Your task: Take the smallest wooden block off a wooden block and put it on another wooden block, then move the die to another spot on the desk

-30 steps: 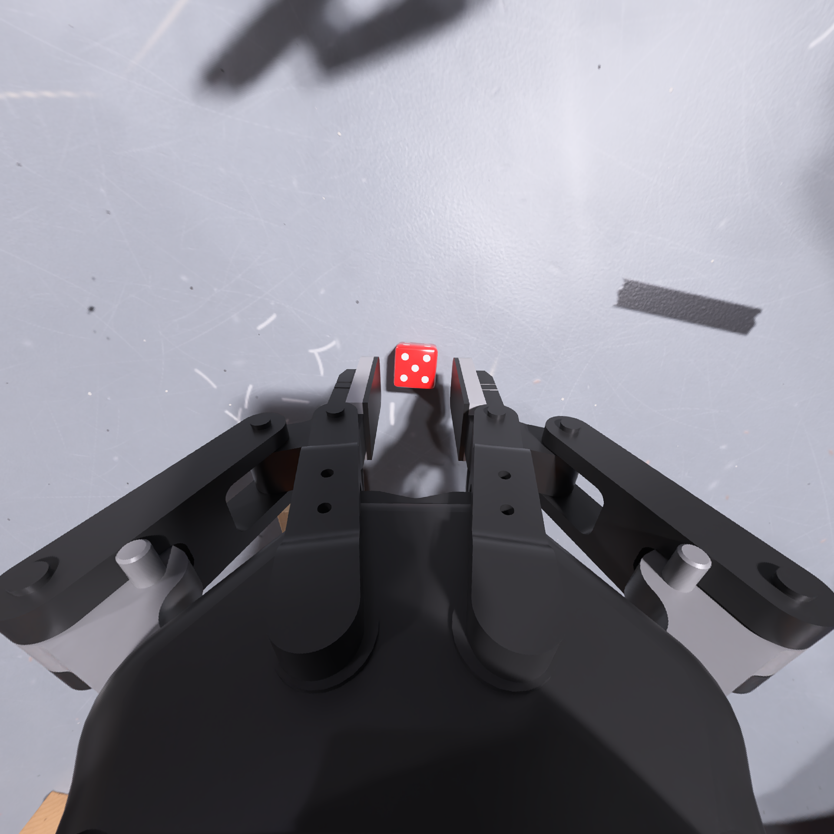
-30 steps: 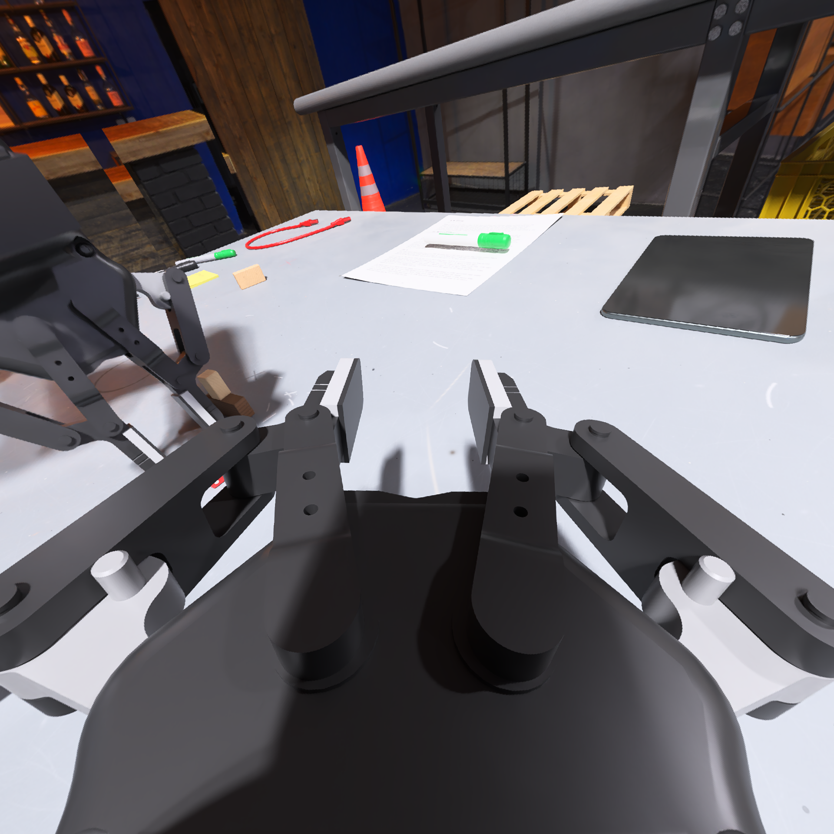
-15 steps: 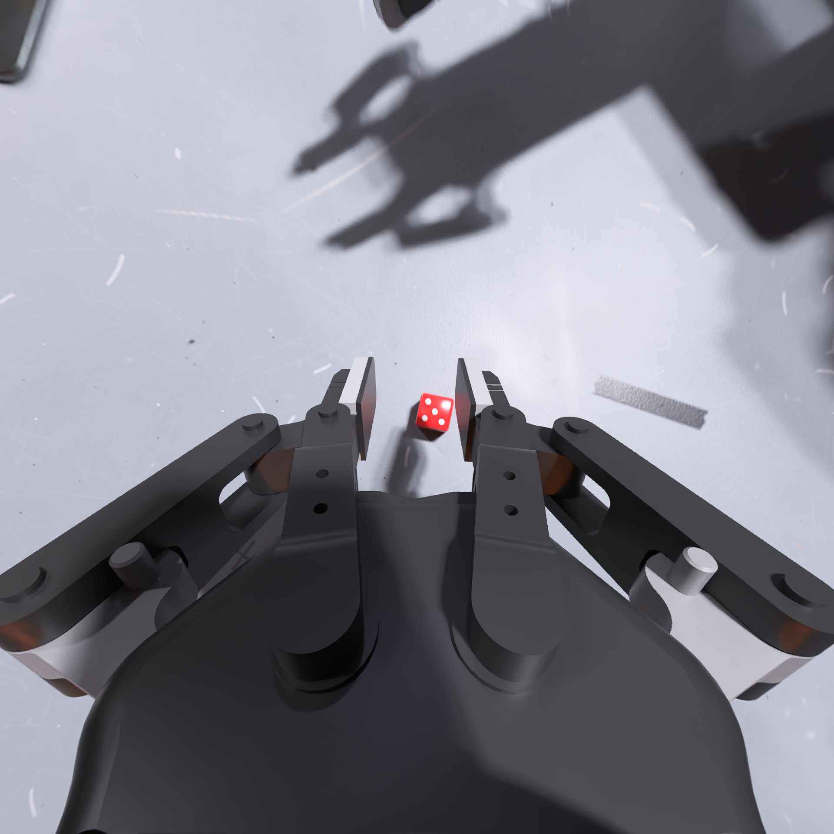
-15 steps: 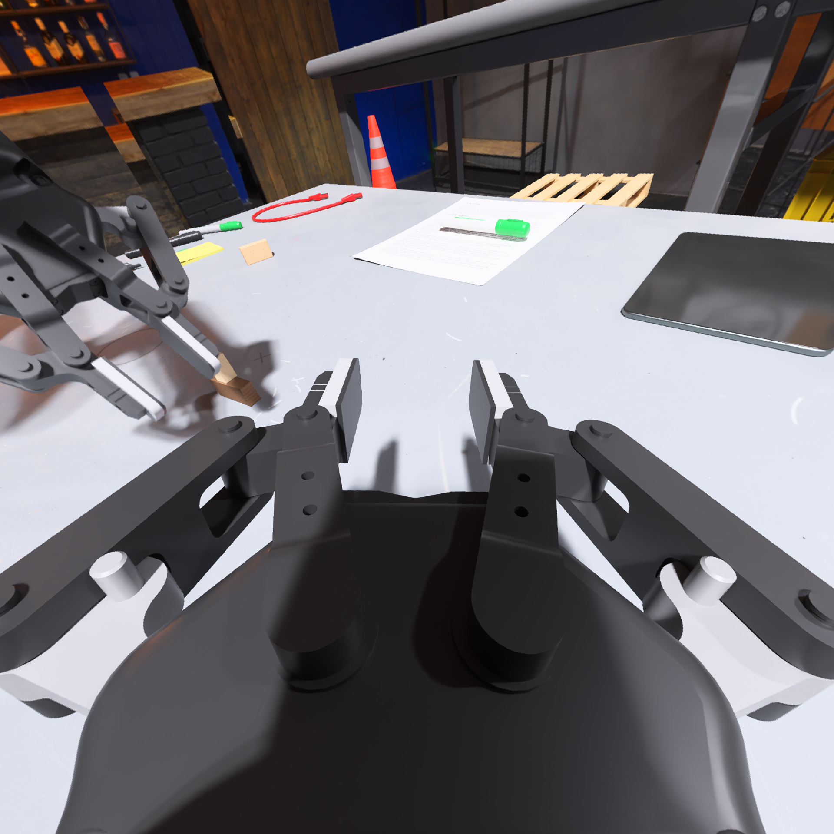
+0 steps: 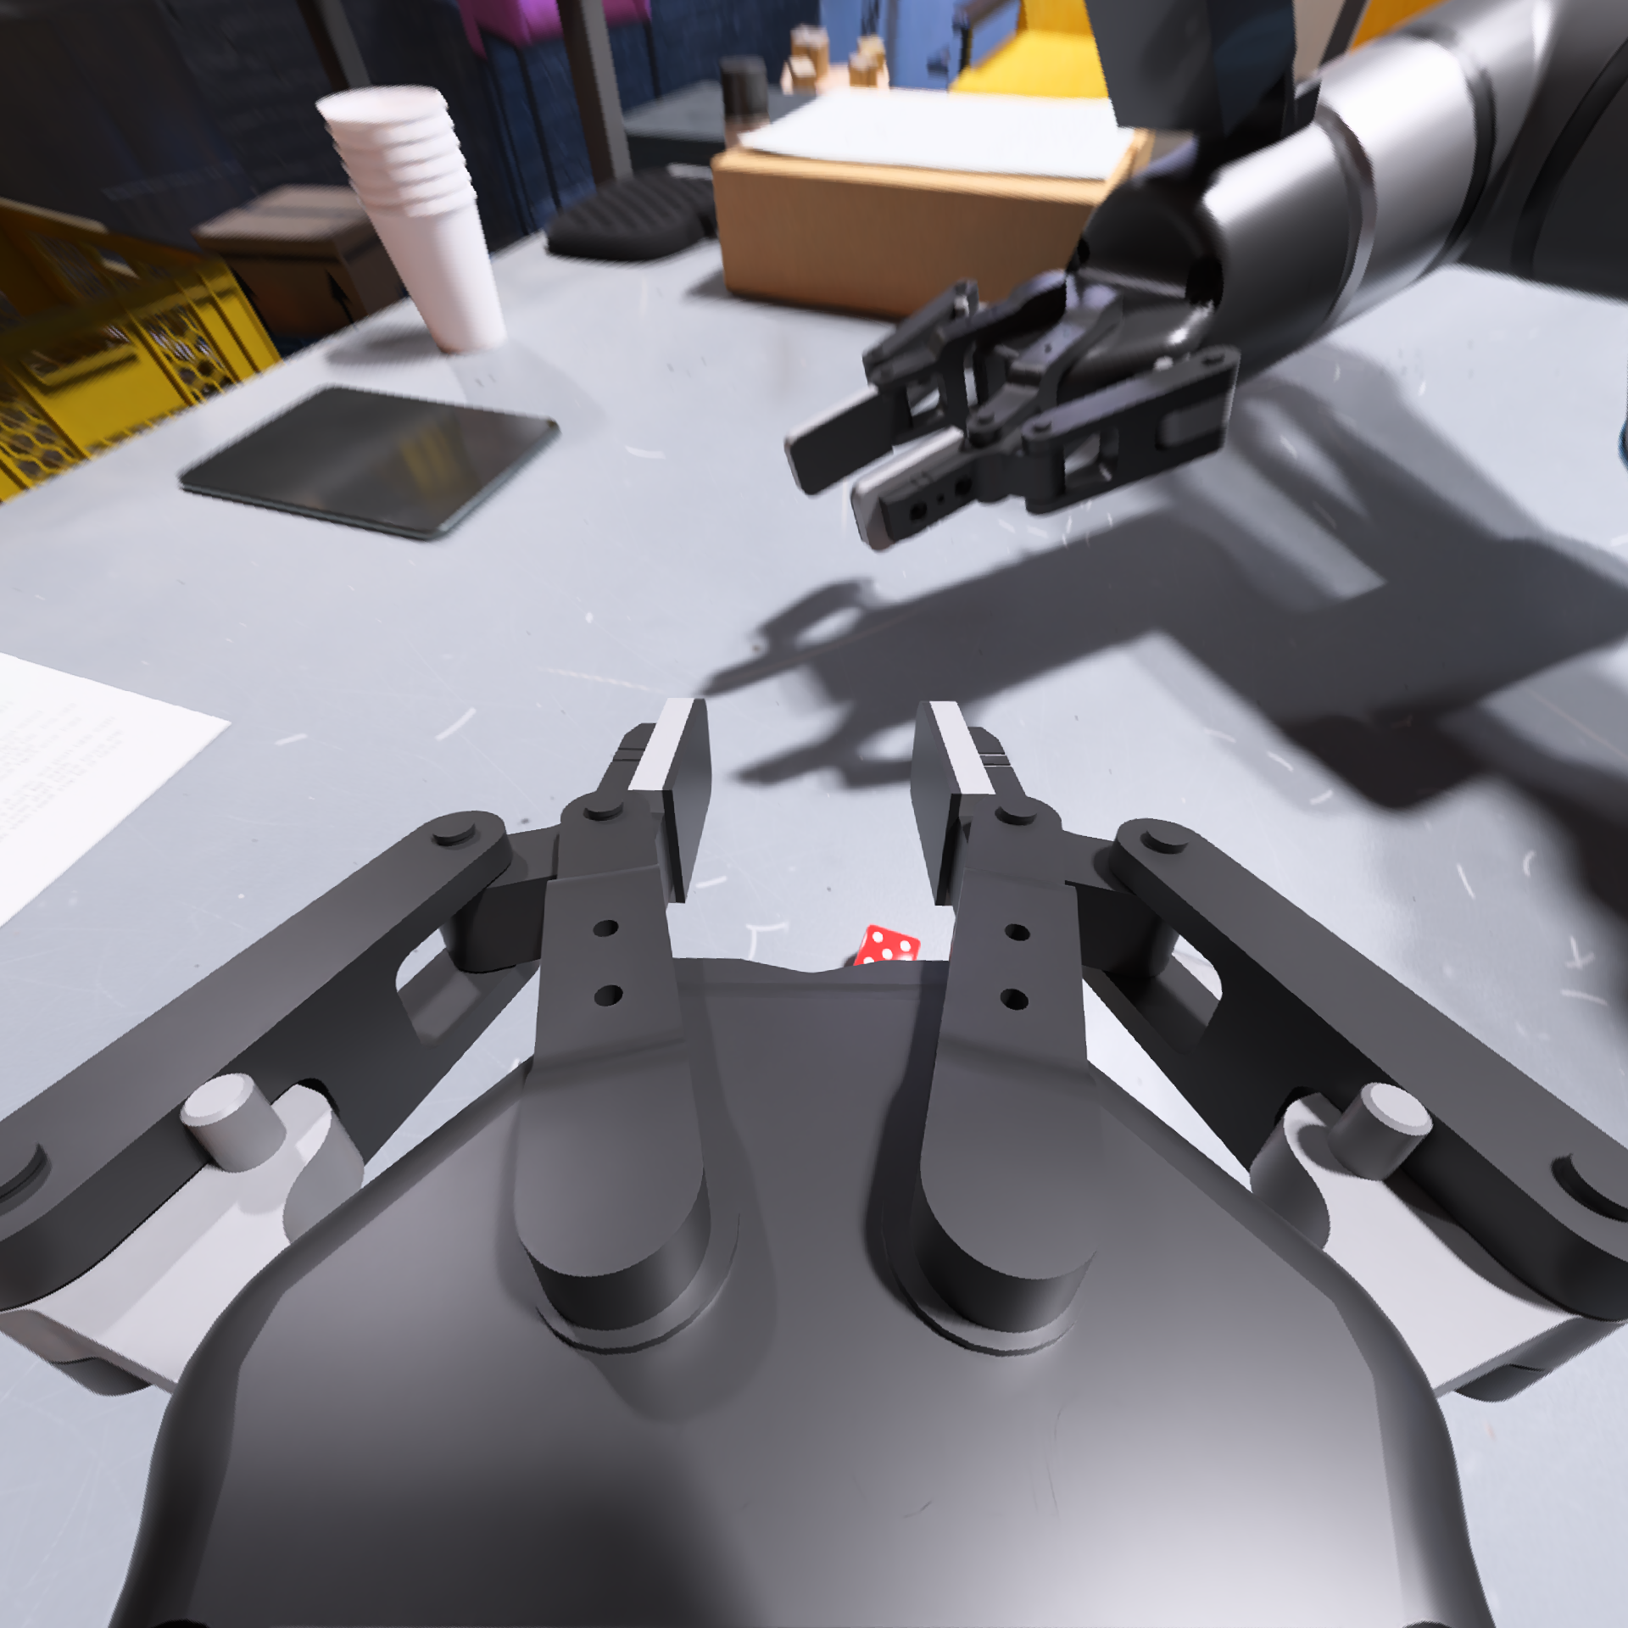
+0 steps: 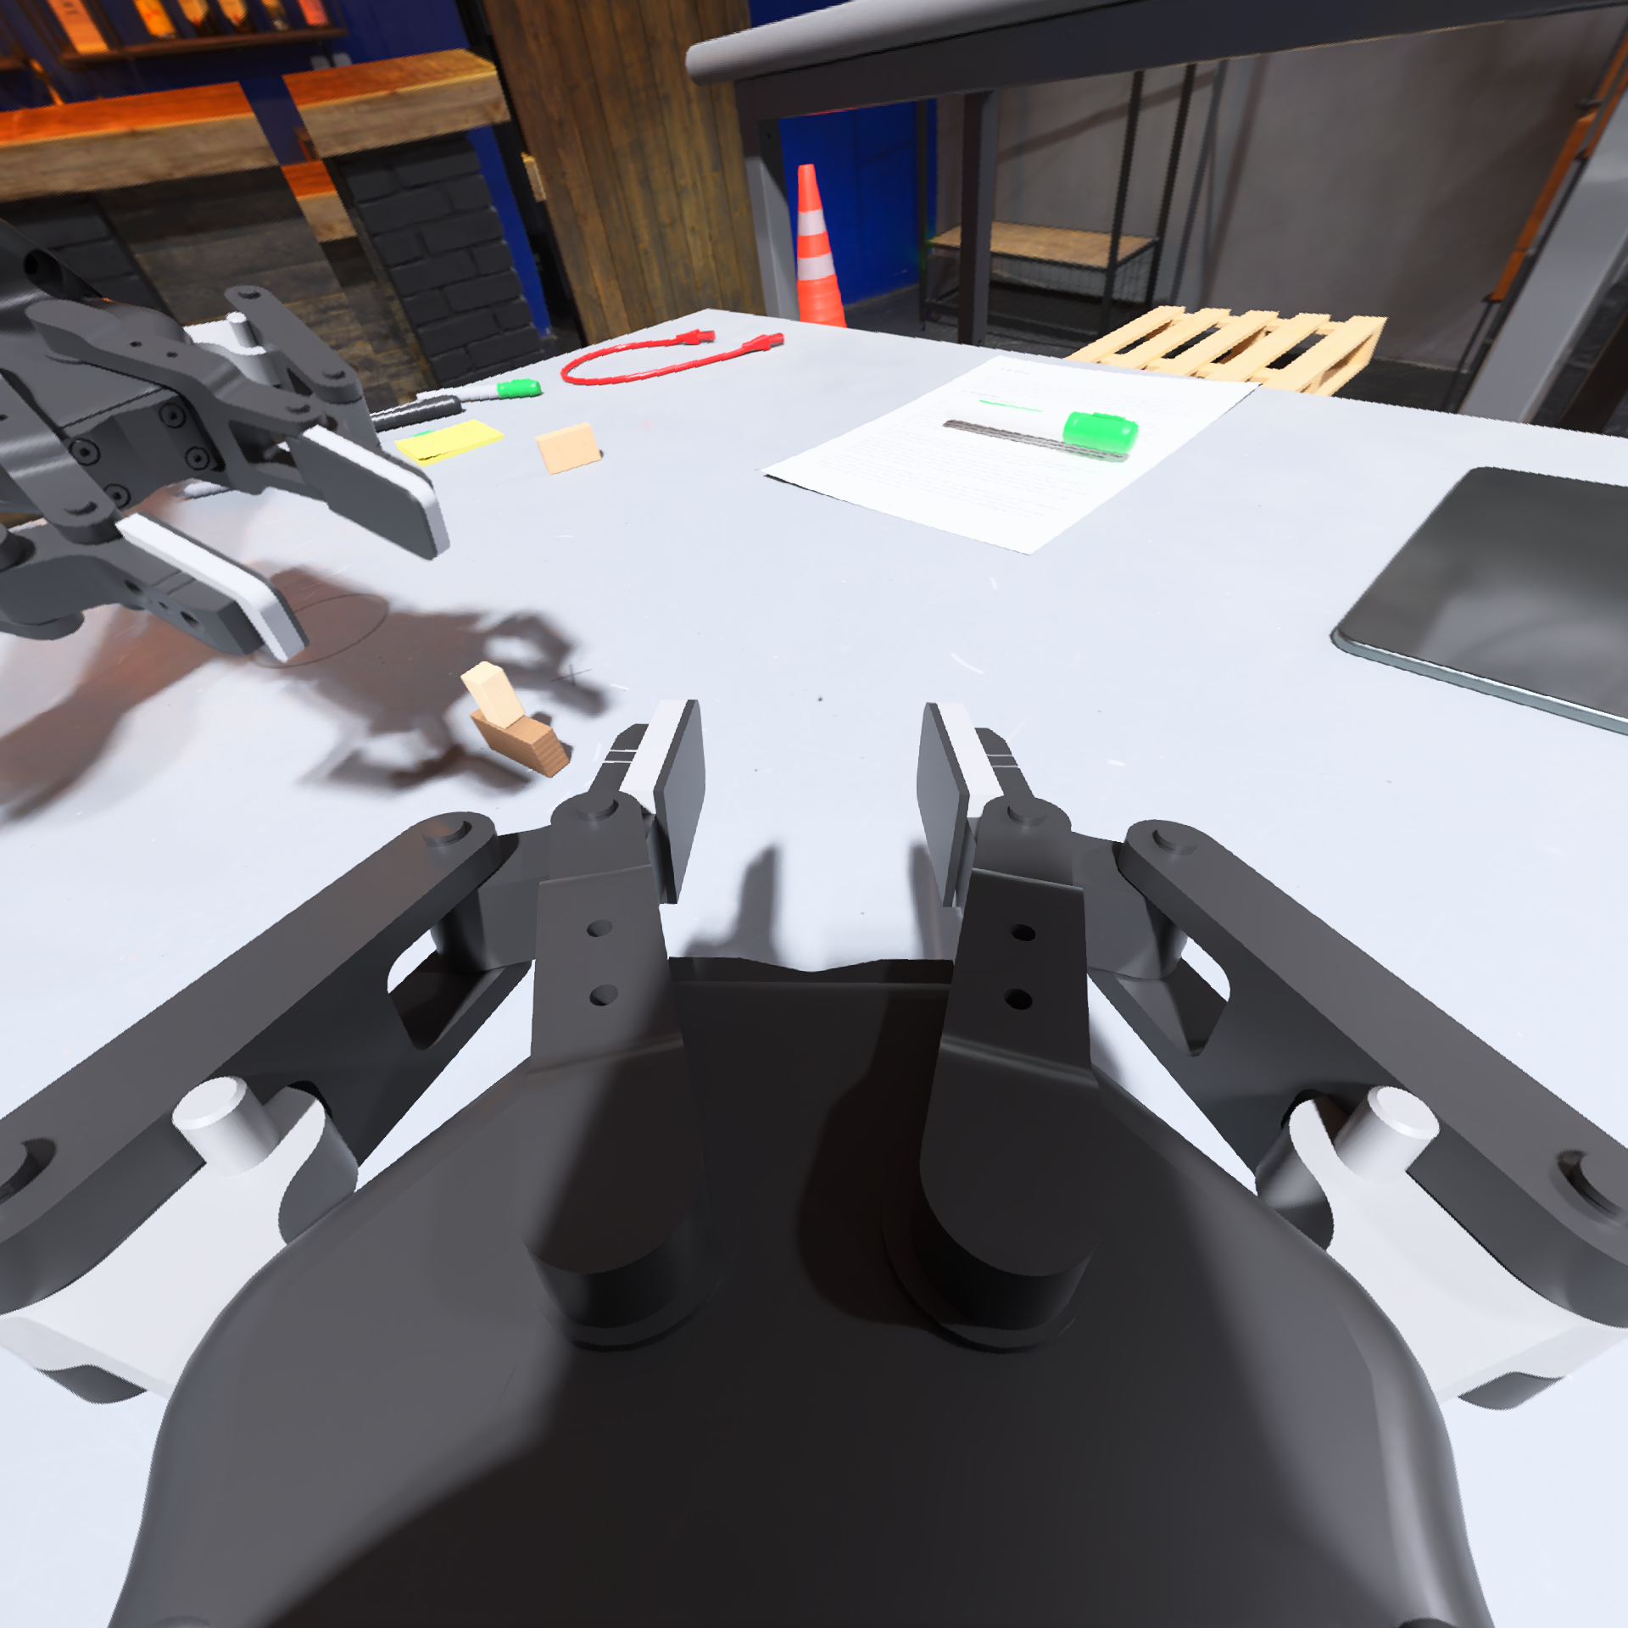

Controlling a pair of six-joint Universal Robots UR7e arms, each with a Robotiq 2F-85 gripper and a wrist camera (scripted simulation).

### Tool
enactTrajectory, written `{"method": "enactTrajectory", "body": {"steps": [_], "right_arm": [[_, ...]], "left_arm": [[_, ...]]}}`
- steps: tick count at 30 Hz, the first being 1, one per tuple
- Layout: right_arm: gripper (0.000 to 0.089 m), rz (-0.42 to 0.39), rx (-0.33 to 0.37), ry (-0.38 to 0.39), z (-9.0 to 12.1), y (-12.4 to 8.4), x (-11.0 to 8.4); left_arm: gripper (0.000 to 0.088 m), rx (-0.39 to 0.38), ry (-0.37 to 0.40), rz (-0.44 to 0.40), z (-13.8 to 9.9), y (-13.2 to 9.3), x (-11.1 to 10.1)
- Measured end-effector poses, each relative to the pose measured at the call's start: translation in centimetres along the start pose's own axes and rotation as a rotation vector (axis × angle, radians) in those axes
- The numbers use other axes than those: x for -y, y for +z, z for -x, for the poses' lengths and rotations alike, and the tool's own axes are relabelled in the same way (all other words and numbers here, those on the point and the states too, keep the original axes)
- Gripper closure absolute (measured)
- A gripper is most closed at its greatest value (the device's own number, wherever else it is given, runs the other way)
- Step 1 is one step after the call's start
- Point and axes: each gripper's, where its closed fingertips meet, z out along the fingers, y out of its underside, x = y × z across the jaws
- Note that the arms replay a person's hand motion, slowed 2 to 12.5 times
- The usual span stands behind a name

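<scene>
Red white-dotted die (image 5: pixel 890 946) lies low-centre, behind the left gripper's (image 5: pixel 810 775) empty, apart jaws; right gripper (image 6: pixel 810 775) likewise apart.

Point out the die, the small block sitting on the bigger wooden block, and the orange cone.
die (image 5: pixel 890 947), left wrist view, on its red dotted face.
small block (image 6: pixel 492 694), right wrist view, on its pale side face.
orange cone (image 6: pixel 817 255), right wrist view, on its white band.
</scene>
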Motion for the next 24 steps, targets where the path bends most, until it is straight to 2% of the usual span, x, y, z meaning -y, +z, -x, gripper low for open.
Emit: {"method": "enactTrajectory", "body": {"steps": [6,11,16,24], "right_arm": [[0.0450,0.018,0.055,-0.009,1.4,1.0,0.2],[0.0450,0.035,0.098,-0.018,2.6,1.8,0.2],[0.0450,0.055,0.138,-0.030,3.8,2.7,0.2],[0.0451,0.089,0.199,-0.053,5.7,4.1,-0.1]], "left_arm": [[0.0408,0.097,-0.037,-0.182,1.3,-1.7,1.3],[0.0374,0.161,-0.066,-0.295,2.1,-3.2,1.8],[0.0357,0.206,-0.087,-0.372,2.5,-4.4,1.9],[0.0323,0.261,-0.104,-0.431,3.0,-5.8,1.4]]}}
